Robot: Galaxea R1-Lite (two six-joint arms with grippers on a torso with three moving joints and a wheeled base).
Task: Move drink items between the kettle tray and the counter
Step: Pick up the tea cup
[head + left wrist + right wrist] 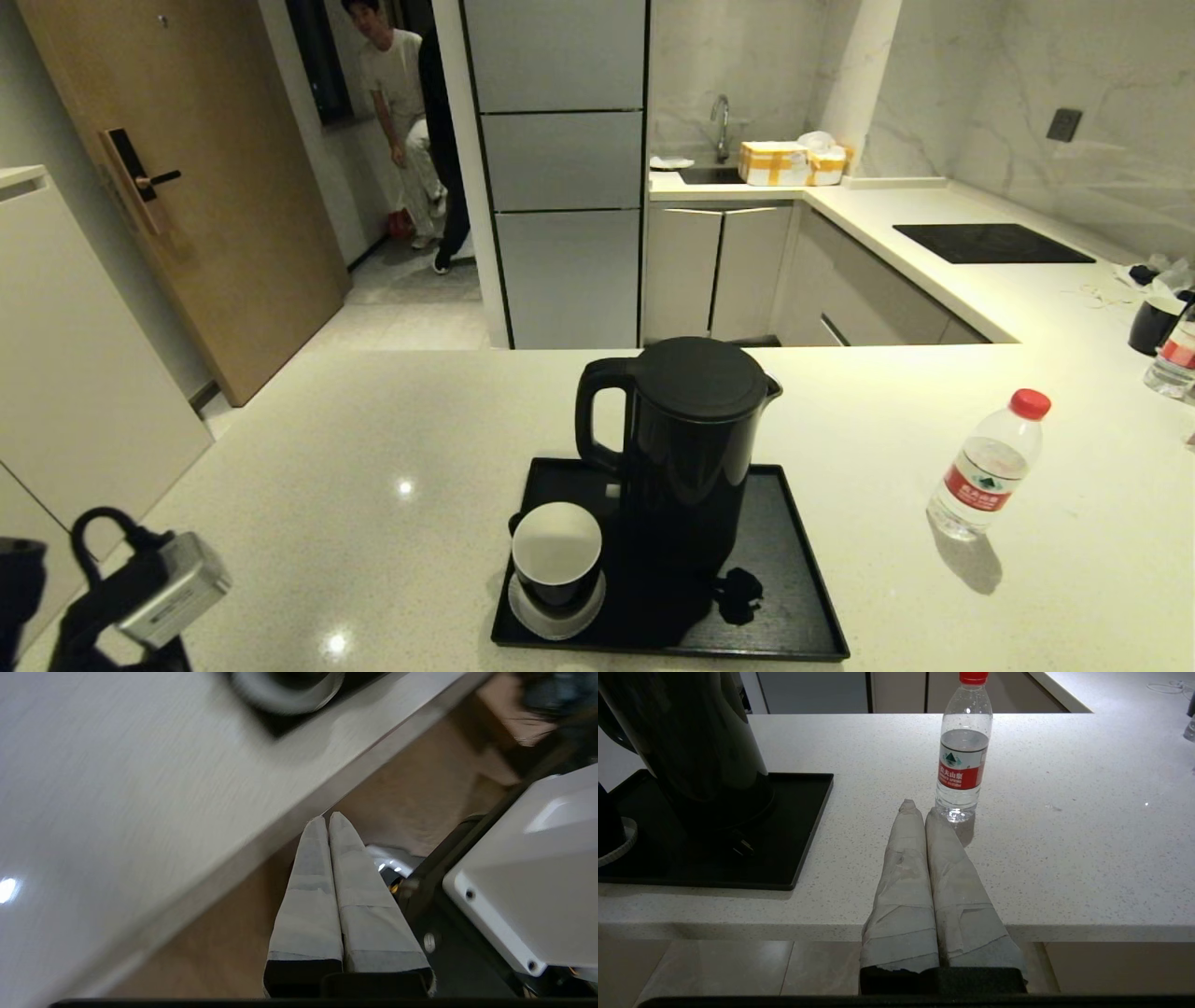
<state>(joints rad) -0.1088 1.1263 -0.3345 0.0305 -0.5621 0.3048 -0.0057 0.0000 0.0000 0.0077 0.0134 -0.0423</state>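
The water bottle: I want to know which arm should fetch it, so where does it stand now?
In the head view the water bottle stands upright on the counter, on the robot's right, off the kettle tray, apart from its edge.

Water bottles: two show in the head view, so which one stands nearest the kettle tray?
The upright red-capped water bottle on the counter just right of the kettle tray; the other bottle sits farther back at the right edge.

Dim warm light from above is mirrored as 2 glare spots on the counter [373, 467]. Short shadows are cast beside the water bottle [988, 465]. Left wrist view is motion-blurred.
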